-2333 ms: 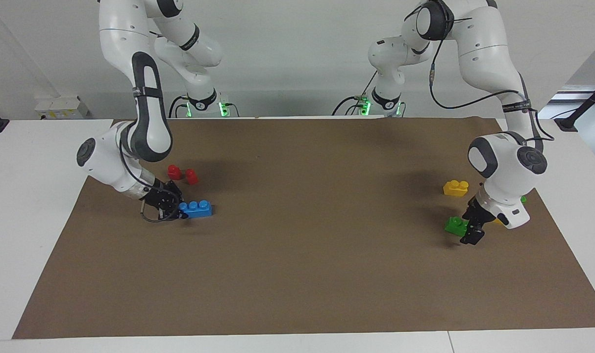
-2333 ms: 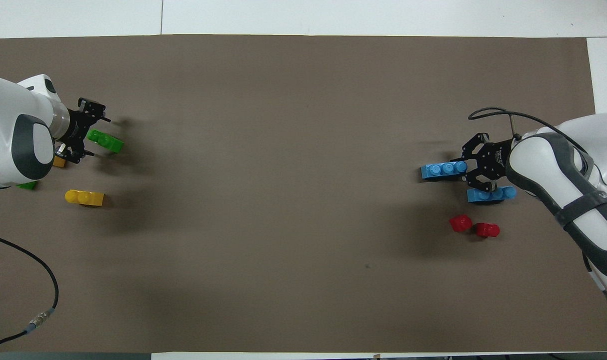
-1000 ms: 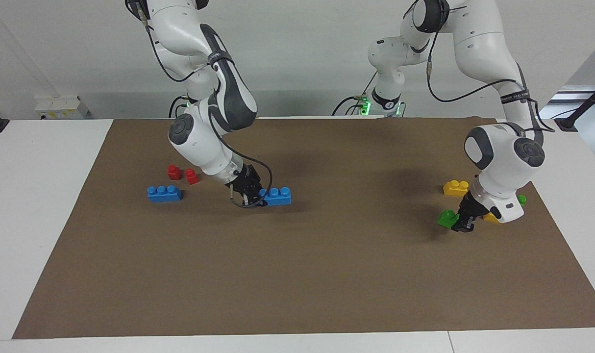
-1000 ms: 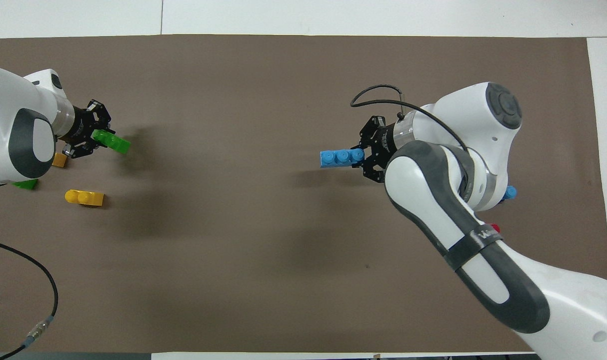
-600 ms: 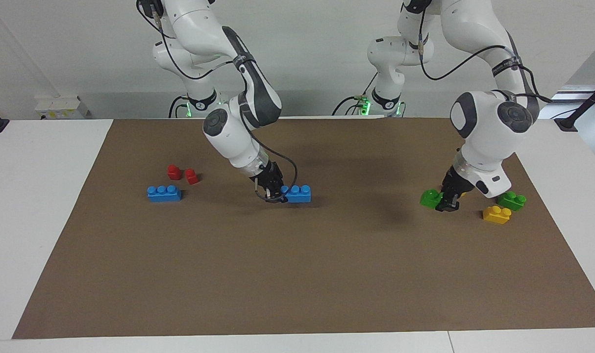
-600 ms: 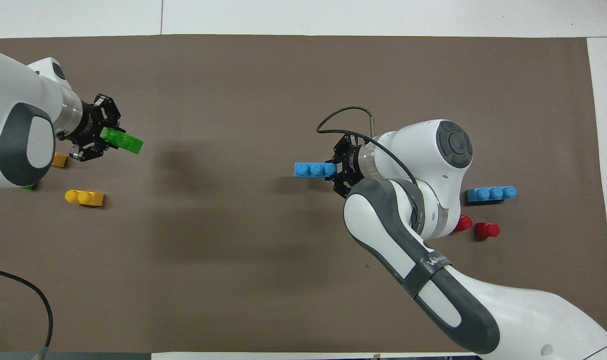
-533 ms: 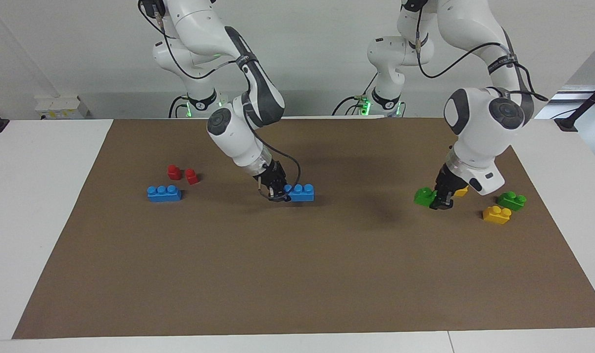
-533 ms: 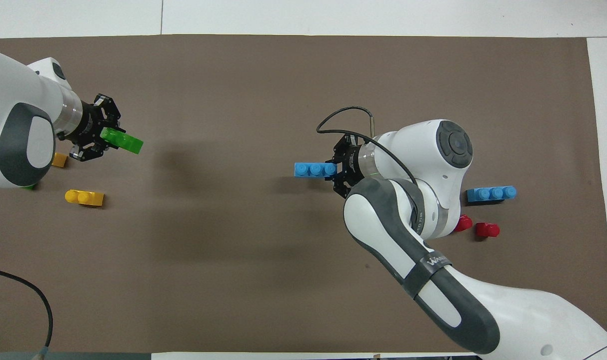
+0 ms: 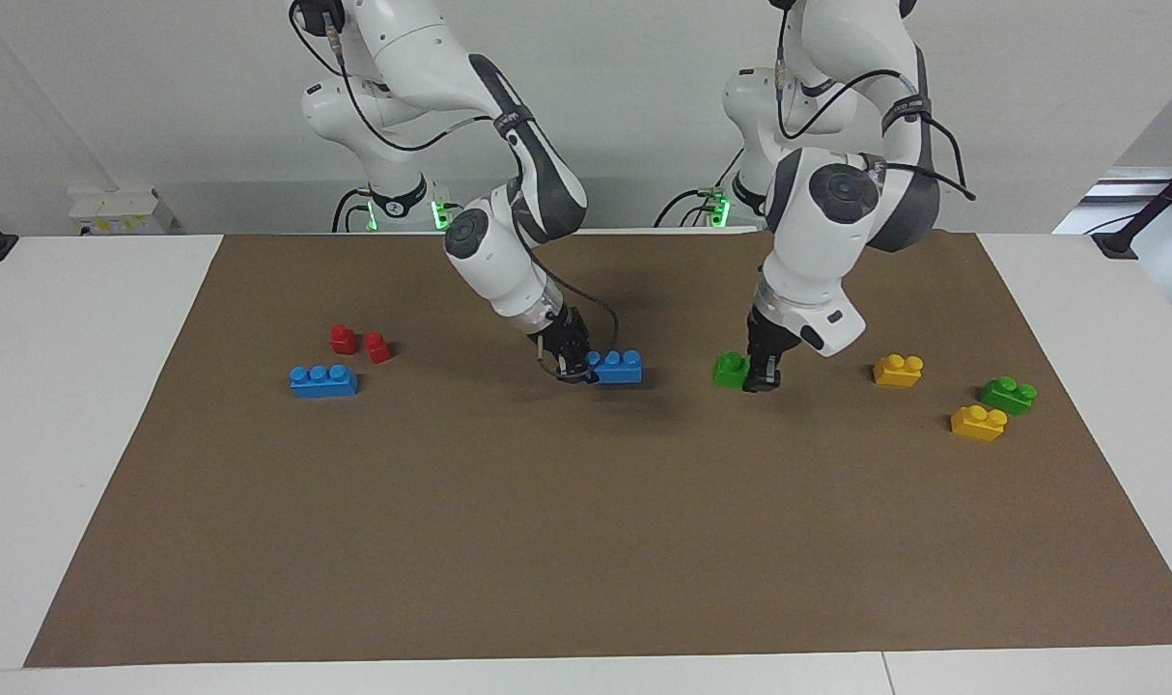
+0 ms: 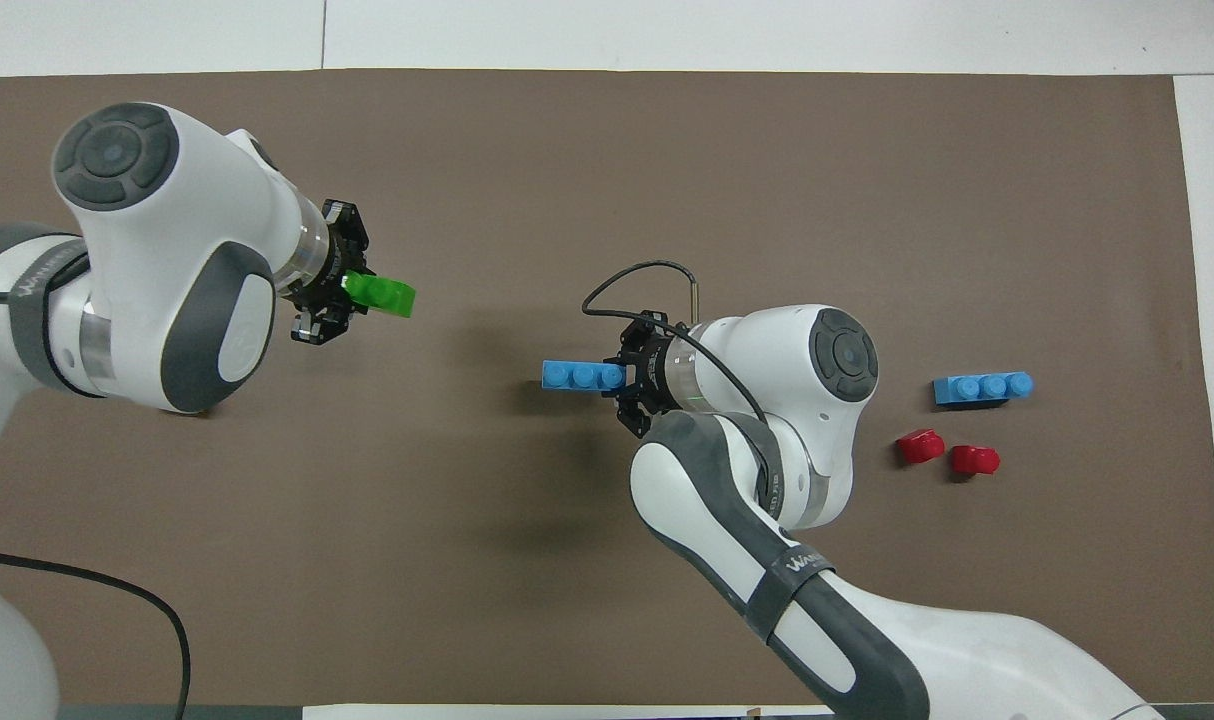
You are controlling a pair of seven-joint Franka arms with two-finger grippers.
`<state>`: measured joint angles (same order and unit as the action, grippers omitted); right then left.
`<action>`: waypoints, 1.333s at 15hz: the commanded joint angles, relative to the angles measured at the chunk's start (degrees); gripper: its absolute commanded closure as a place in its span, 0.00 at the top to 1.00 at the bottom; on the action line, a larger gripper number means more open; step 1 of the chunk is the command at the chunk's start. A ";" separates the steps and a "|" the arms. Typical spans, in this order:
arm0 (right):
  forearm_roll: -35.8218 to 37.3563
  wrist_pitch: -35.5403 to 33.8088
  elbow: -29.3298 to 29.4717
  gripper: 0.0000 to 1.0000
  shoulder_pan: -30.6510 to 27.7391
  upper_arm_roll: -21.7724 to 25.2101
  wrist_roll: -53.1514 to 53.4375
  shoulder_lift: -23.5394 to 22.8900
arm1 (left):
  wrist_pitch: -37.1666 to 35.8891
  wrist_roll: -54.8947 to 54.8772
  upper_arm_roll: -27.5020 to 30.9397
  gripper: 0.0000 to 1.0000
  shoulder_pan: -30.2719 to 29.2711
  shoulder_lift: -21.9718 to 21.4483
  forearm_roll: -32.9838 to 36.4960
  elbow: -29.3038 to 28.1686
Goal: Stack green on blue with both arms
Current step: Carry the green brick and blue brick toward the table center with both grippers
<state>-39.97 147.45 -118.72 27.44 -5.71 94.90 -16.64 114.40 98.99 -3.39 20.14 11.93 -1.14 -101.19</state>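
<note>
My right gripper (image 9: pixel 577 369) is shut on one end of a light blue three-stud brick (image 9: pixel 618 367) and holds it level, low over the middle of the brown mat (image 9: pixel 586 541). It shows in the overhead view (image 10: pixel 631 386) with the blue brick (image 10: pixel 581 375). My left gripper (image 9: pixel 761 380) is shut on a green two-stud brick (image 9: pixel 730 370) high over the mat, a short gap from the blue brick, toward the left arm's end. The overhead view shows this gripper (image 10: pixel 341 291) and the green brick (image 10: pixel 380 294).
A second blue brick (image 9: pixel 323 380) and two red bricks (image 9: pixel 343 338) (image 9: pixel 378 347) lie toward the right arm's end. Two yellow bricks (image 9: pixel 898 370) (image 9: pixel 978 423) and a second green brick (image 9: pixel 1008 394) lie toward the left arm's end; the left arm hides them in the overhead view.
Both arms have carried their bricks in from the mat's ends toward the middle. The gap between the green and the blue brick has become much smaller.
</note>
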 commanded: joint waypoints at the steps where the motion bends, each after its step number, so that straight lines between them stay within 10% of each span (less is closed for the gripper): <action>1: -2.31 2.40 -1.51 0.00 0.68 0.09 -0.07 -0.06 | 0.03 5.15 1.02 0.00 3.67 -2.78 1.05 -3.49; 20: -5.82 9.17 -3.97 0.00 4.64 0.17 2.40 -2.26 | 13.04 20.45 1.20 0.00 14.49 -5.78 3.69 -15.62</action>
<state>-44.29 154.93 -121.72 31.22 -5.67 97.60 -18.43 125.41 118.07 -3.20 33.52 7.39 1.19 -114.76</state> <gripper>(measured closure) 0.656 0.656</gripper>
